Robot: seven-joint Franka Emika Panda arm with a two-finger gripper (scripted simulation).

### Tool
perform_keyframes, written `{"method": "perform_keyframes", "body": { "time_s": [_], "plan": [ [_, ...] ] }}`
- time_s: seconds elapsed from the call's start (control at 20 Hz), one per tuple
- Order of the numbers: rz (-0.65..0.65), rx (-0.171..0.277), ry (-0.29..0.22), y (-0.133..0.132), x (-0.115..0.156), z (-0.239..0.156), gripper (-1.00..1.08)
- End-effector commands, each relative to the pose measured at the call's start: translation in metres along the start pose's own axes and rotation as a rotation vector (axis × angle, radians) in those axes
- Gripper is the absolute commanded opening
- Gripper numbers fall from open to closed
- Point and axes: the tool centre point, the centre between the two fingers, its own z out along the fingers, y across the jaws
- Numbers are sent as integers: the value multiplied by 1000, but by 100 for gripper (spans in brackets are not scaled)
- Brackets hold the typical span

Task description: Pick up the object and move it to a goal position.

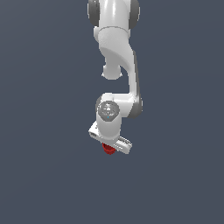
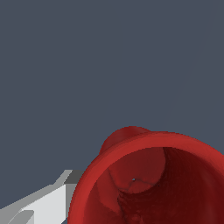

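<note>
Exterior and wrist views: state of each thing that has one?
red cup: right under the gripper, mostly hidden by it; the wrist view looks into its open mouth, nothing inside.
gripper: at the cup; one finger shows beside it; open or shut, cannot tell.

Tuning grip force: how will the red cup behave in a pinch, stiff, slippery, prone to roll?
The red cup is hollow and open-rimmed, so probably light, and its wall may flex if squeezed hard. Its round, slightly tapered body could slide along the finger or roll if dropped on its side. In the exterior view it sits under the gripper; whether it is actually clamped cannot be told.
</note>
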Motion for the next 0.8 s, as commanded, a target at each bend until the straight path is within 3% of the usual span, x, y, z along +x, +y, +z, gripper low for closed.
{"method": "perform_keyframes", "body": {
  "time_s": [0.0,0.4,0.75],
  "plan": [
    [0,0,0,0,0,0,-100],
    [0,0,0,3,-5,-13,-100],
    [0,0,0,10,-19,-47,-100]
  ]
}}
